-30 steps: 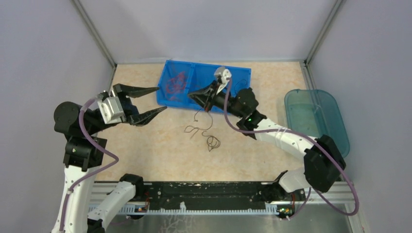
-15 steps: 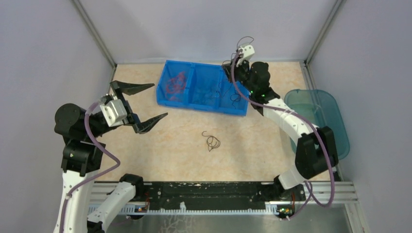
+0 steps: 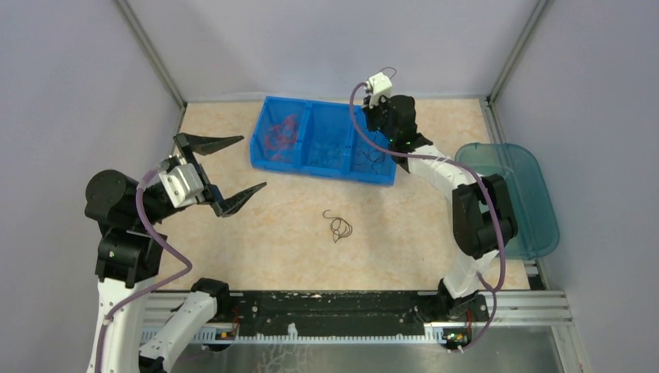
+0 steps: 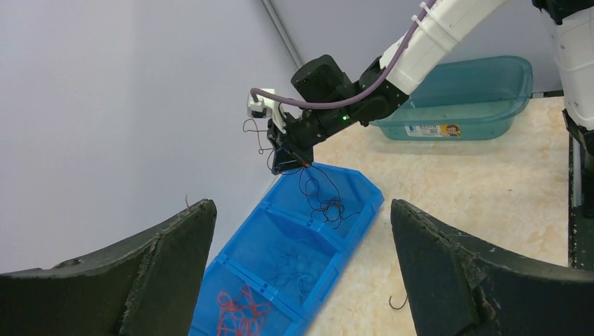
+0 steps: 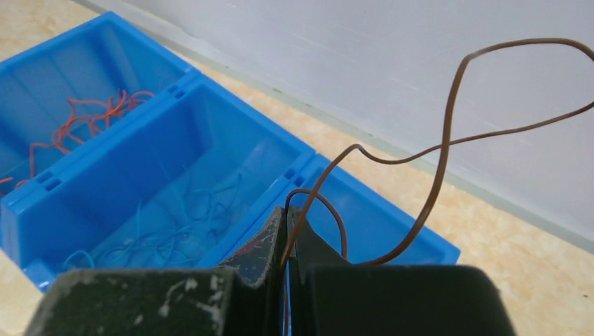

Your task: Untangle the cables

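The right pincer (image 5: 287,222) is pressed together on a thin brown wire (image 5: 448,126). The wire comes out from between its fingertips and loops up above them in the wrist view. Directly below this pincer is the right-hand compartment of a blue three-part bin (image 3: 326,172). A tangle of dark wires (image 4: 326,205) trails from the tips down into that compartment (whether it is all one strand I cannot tell).

On the side toward the left pincer, the middle compartment holds pale blue wires (image 5: 182,224). The compartment farthest from the right pincer holds red-orange wires (image 3: 280,134).

The left pincer (image 3: 250,163) has its jaws spread wide with nothing between them. It is raised over the table (image 3: 256,233) with its tips aimed at the bin's left end, but well above its level.

A small dark curl of wire (image 3: 339,228) lies loose on the table, off to the left pincer's right and on the arm-base side of the right pincer, apart from both. A teal plastic tub (image 3: 544,203) sits well out to the right pincer's right (at the table's edge).
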`<state>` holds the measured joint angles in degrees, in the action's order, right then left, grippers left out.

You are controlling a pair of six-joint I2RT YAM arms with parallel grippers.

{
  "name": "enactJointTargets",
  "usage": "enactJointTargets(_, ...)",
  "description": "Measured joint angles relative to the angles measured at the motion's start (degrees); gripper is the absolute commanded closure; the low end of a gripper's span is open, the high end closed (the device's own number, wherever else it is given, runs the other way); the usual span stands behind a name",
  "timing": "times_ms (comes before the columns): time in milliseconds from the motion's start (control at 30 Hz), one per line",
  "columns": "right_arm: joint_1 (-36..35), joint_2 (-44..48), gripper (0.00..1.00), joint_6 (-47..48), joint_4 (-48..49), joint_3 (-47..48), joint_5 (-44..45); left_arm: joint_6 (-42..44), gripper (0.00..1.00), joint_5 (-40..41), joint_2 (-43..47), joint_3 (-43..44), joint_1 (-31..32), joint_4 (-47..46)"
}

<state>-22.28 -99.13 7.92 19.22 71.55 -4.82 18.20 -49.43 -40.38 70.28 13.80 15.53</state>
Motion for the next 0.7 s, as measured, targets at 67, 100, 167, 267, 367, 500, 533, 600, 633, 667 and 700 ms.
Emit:
enactJointTargets(67,0.11,-0.7,1.0,0.63,0.0,0.98,0.46,0.11,0.01,0.13,0.0,0.0,0.0,0.13)
enactJointTargets(100,0.17,-1.2,1.0,0.87,-0.15,1.7,0.52,0.11,0.01,0.17,0.0,0.0,0.0,0.17)
enactJointTargets(167,0.24,-2.73,1.0,0.96,-0.9,3.28,0.5,0.13,0.01,0.24,0.0,0.0,0.0,0.17)
enactJointTargets(267,0.28,-4.9,1.0,0.68,-1.95,4.35,0.55,0.15,0.01,0.44,0.0,0.0,0.0,0.35)
enactJointTargets(367,0.31,-6.54,1.0,0.42,-3.67,4.2,0.92,0.59,0.01,0.52,0.0,0.0,0.0,0.48)
enactJointTargets(500,0.33,-7.41,0.93,-0.11,-6.62,4.28,1.18,1.09,0.01,0.61,0.09,0.0,0.0,0.81)
enactJointTargets(533,0.33,-7.56,0.86,-0.63,-7.89,4.44,1.31,1.18,0.0,0.61,0.11,0.0,0.0,0.83)
enactJointTargets(600,0.33,-8.35,0.81,-1.7,-11.37,5.99,1.38,1.22,0.01,0.61,0.17,0.0,0.0,0.85)
enactJointTargets(633,0.33,-9.07,0.78,-2.25,-13.14,7.41,1.4,1.25,0.01,0.63,0.2,0.0,0.0,0.85)
enactJointTargets(667,0.33,-9.64,0.72,-2.75,-14.64,8.72,1.42,1.27,0.01,0.63,0.22,0.0,0.0,0.85)
enactJointTargets(700,0.33,-9.92,0.64,-3.19,-15.76,9.64,1.4,1.27,0.01,0.63,0.22,0.0,0.0,0.85)
